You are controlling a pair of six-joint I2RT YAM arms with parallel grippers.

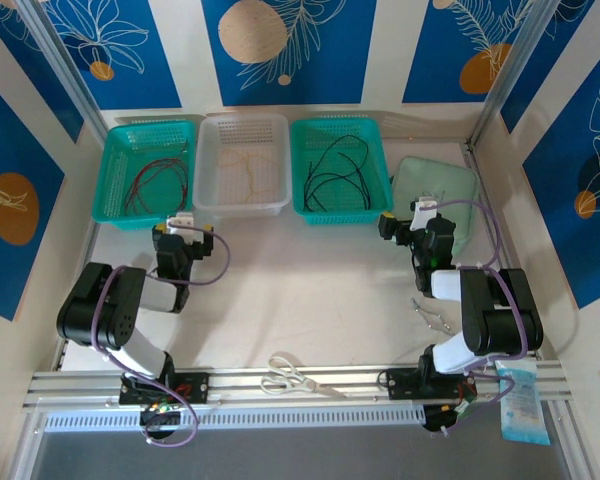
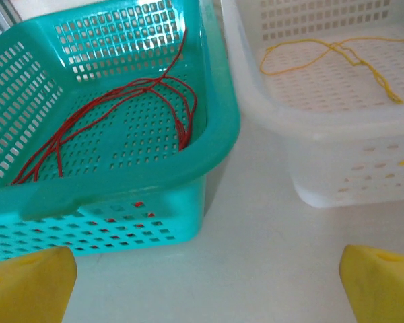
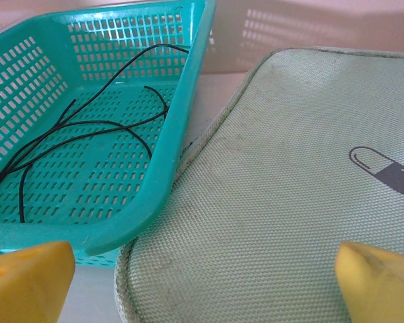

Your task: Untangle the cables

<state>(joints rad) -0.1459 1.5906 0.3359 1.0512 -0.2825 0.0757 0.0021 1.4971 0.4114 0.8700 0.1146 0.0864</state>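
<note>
White tabletop (image 1: 300, 290), walled by blue-and-white panels. Three perforated plastic baskets stand in a row at the far side, touching one another: left teal basket (image 1: 110, 170), middle translucent white basket (image 1: 243, 205), right teal basket (image 1: 375, 175). A pale green woven fabric pouch (image 1: 450, 190) with a capsule print lies just right of the right teal basket, its edge against the basket wall in the right wrist view.

The cables are sorted by colour:
- Thin red cables (image 2: 121, 108) lie loose on the floor of the left teal basket.
- A thin yellowish cable (image 2: 323, 54) lies in the white basket.
- Thin black cables (image 3: 87, 128) lie in the right teal basket.

Left gripper (image 2: 203, 286): yellow fingers spread wide, holding nothing. It hovers over bare table just before the gap between the left teal and white baskets.

Right gripper (image 3: 205, 282): fingers spread wide, holding nothing. It sits above the near part of the pouch, beside the right teal basket's corner.

White-handled scissors (image 1: 295, 380) lie on the near rail between the arm bases. A small metal tool (image 1: 430, 315) lies by the right arm; I can't tell what kind it is. A blue-white packet (image 1: 520, 400) hangs at the near right.
</note>
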